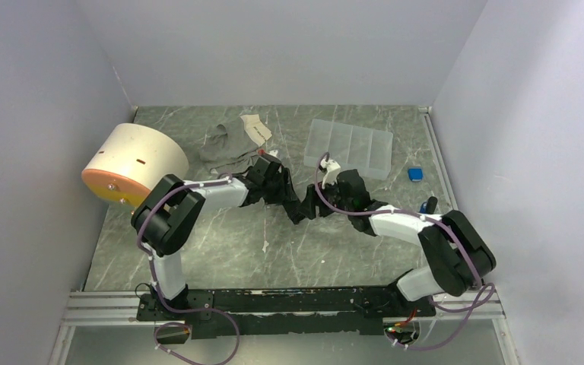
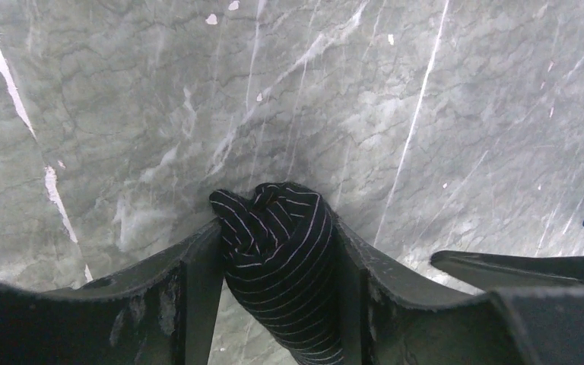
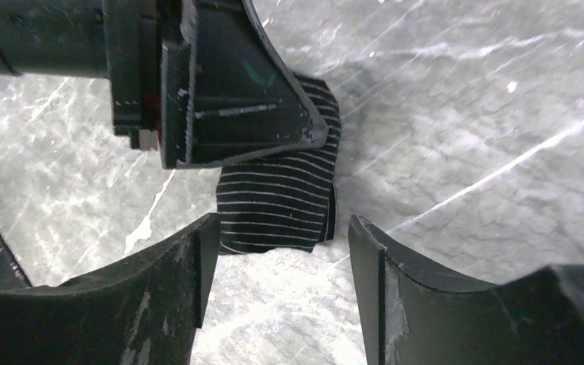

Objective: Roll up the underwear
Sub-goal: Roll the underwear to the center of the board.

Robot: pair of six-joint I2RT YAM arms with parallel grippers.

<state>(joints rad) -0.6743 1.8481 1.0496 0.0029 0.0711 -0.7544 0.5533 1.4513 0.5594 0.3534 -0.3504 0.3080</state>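
Jaws: clamped on rolled striped underwear (image 2: 281,281) at left gripper (image 2: 276,228); spread apart at right gripper (image 3: 283,222), gripping nothing.

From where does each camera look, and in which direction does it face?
Top external: high behind the robot, looking down on the grey marble table; left arm and right arm show.
Left wrist: on the left arm, looking down at the black white-striped underwear roll clamped in the left gripper.
Right wrist: on the right arm, looking past the open right gripper at the same roll.
Shared: both wrist views show the roll and the left gripper.
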